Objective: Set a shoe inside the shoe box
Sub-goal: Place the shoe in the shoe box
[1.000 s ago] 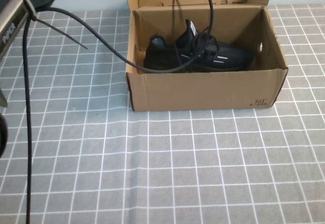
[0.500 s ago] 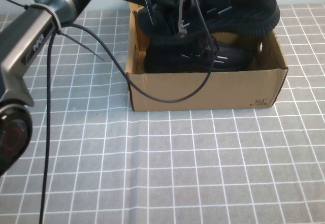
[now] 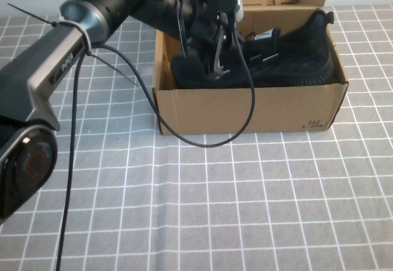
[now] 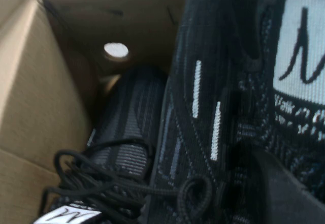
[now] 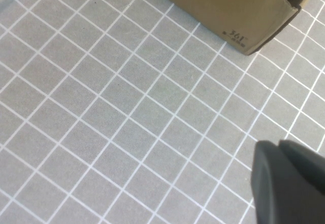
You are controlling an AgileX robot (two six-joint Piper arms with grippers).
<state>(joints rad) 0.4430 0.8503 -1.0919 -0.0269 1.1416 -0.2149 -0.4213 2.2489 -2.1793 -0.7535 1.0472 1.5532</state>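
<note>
Brown cardboard shoe box (image 3: 245, 108) receives the shoe (image 3: 288, 62), lowered by left hand (image 3: 224, 28), pinching it; next: release, withdraw; right hand (image 5: 289, 183) off-box above the worktop (image 3: 245, 209), shut and empty.

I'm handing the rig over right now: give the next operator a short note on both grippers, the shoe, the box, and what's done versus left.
Left gripper: reached into the shoe box, shut on the shoe.
Right gripper: parked above bare table mat near the box's printed corner; shut and empty.
The shoe: low in the box, on its right side, heel poking above the rim, leaning against the twin sneaker already lying inside.
Done: the shoe has been carried into the box.
Left: release the shoe so it settles, then lift the left arm out; watch its cable, which drapes over the box's front wall.
</note>
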